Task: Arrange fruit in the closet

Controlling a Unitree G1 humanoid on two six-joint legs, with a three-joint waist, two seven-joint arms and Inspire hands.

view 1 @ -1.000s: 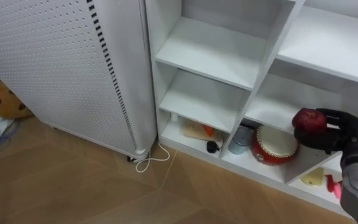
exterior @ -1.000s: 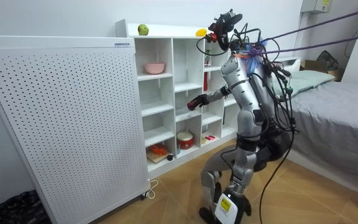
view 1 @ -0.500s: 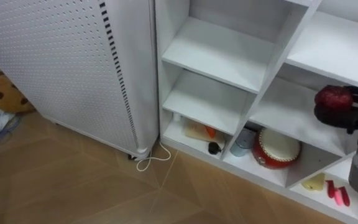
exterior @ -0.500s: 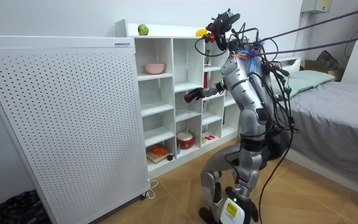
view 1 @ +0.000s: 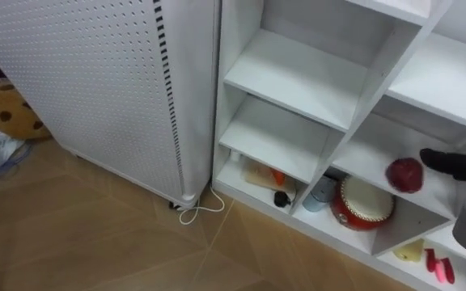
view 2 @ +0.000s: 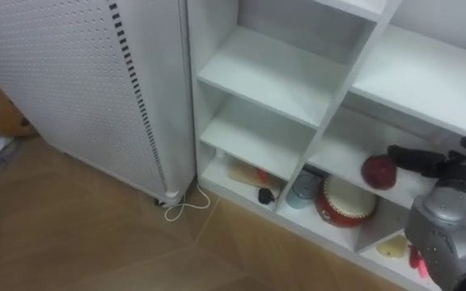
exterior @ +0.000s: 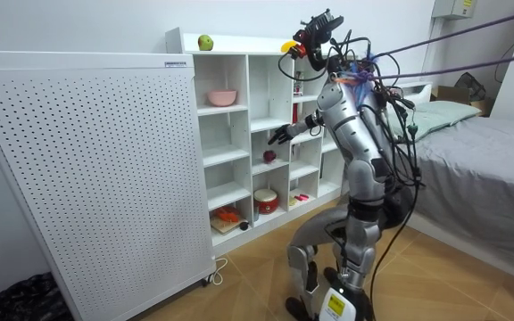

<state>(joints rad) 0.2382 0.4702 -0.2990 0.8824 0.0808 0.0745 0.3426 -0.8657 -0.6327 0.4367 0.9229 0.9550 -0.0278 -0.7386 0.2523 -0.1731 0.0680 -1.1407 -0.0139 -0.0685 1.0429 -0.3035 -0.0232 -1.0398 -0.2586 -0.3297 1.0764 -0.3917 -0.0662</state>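
A red apple (view 1: 404, 175) lies on a middle shelf of the white closet (view 1: 298, 77), above the compartment with the red pot. My right hand (view 1: 451, 164) hovers just to the right of the apple, open, fingers stretched toward it and not touching. In the room view the apple (exterior: 269, 156) sits in the middle column and my right hand (exterior: 284, 134) is held a little above it, while I stand before the closet (exterior: 230, 125).
The bottom compartments hold a red pot (view 1: 362, 202), a grey cup (view 1: 322, 192), a board (view 1: 257, 172) and small yellow and pink items. A white perforated panel (view 1: 71, 73) stands left of the closet. A green apple (exterior: 205, 42) tops the closet.
My right hand brought the apple to the shelf and let it go. Its fingers have straightened and the apple now rests alone on the shelf. The camera shifted a little.
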